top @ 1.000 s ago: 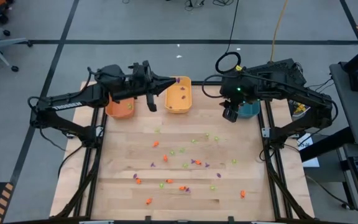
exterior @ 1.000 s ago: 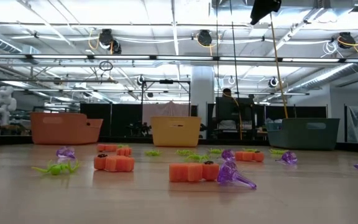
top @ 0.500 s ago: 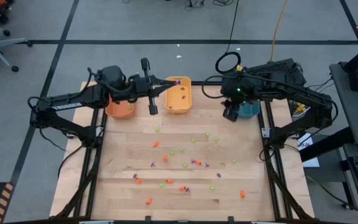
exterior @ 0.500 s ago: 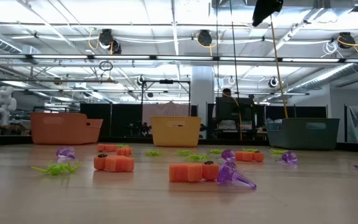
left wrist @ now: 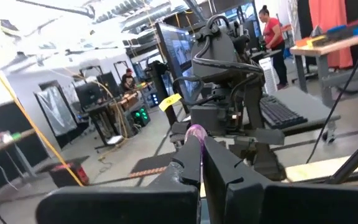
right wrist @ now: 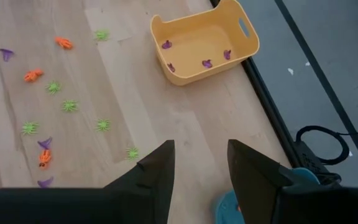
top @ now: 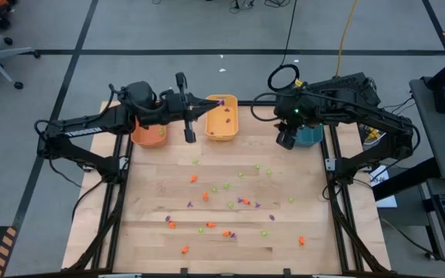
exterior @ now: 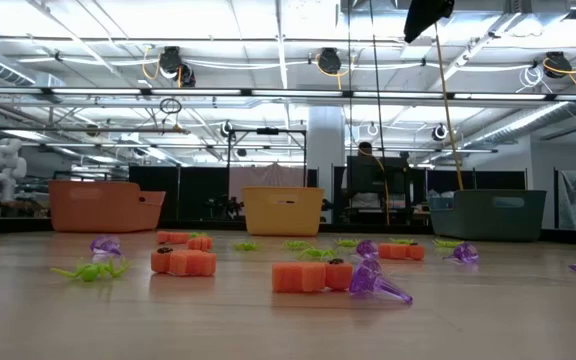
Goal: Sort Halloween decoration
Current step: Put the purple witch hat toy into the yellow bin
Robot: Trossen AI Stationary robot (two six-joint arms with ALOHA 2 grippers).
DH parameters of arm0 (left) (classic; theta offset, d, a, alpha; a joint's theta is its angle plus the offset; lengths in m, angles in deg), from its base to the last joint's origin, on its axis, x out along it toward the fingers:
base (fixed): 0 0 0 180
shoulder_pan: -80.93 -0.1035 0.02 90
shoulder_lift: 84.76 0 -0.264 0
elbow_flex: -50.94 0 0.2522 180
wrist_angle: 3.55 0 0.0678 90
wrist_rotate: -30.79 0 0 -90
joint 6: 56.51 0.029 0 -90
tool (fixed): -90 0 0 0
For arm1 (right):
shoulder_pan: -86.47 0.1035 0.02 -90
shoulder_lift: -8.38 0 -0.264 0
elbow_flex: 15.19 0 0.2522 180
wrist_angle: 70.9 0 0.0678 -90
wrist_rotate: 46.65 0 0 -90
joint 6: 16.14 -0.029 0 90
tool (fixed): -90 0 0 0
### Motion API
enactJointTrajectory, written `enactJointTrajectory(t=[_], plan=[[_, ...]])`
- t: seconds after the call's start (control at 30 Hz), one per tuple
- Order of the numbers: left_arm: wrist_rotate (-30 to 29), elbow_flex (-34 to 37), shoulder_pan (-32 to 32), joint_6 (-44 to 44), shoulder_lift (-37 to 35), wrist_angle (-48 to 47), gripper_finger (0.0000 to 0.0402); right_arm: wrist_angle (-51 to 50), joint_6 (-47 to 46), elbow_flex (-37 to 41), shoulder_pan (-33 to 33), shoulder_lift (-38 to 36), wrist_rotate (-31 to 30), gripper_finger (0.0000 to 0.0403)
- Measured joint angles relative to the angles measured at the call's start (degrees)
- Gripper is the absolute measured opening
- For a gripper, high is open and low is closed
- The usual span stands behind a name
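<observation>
Nearest me in the low view, orange trinkets [exterior: 311,277] and a purple trinket [exterior: 376,282] lie on the wooden table [exterior: 268,320], with a light green one [exterior: 90,270] at lower left; from above I see the Halloween decoration [top: 230,205] strewn loose across the middle and lower part of the table, all three colours mixed. Farther back, along the table's upper edge, stand the three bins: the orange bin [top: 150,136] at left, the yellow bin [top: 224,120] in the middle, the teal bin [top: 310,137] at right. In my right wrist view the yellow bin already holds several purple pieces [right wrist: 206,63]. My left pincer [top: 219,102] reaches from the upper left over the yellow bin, clenched on a small purple trinket [left wrist: 196,133] that pokes out between its fingertips. My right pincer [top: 285,141] hangs over the table edge just left of the teal bin, jaws apart, grasping nothing. Beyond the table, people [left wrist: 273,34] stand among desks and monitors.
</observation>
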Motion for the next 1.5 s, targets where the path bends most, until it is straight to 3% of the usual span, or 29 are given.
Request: enactJointTrajectory(t=[0.2, 0.37, 0.5, 0.6, 0.97, 1.27, 1.5], plan=[[-0.83, 0.02, 0.02, -5.99, 0.0, -0.02, 0.0, 0.33, 0.3, 0.0, 0.0, 0.0, 0.02, 0.0134], [-6.12, 0.02, 0.02, -11.98, 0.31, 0.0, 0.0, 0.74, 0.0, 0.0, 0.0, 0.0, 0.07, 0.0134], [-12.2, 0.02, -0.03, -13.46, 2.12, -2.25, 0.0, 0.99, -0.56, 0.01, 0.0, -0.21, 0.25, 0.0134], [-13.52, 0.04, -0.79, -13.51, 3.87, -4.79, 0.0, 0.93, -0.59, 0.02, 0.0, -0.63, 0.28, 0.0134], [-12.91, 0.04, -8.92, -22.5, 10.03, -16.25, 0.0, 0.8, 0.09, 0.0, -1.26, -1.01, -0.13, 0.0134], [-3.97, 0.04, -17.37, -22.7, 20.3, -21.37, 0.0, 3.28, 2.49, 0.02, -4.26, -0.83, -0.15, 0.0134], [-1.45, 0.04, -20.97, -22.68, 27.03, -21.67, 0.0, 3.15, 2.43, 0.02, -5.33, -0.83, -0.07, 0.0134]])
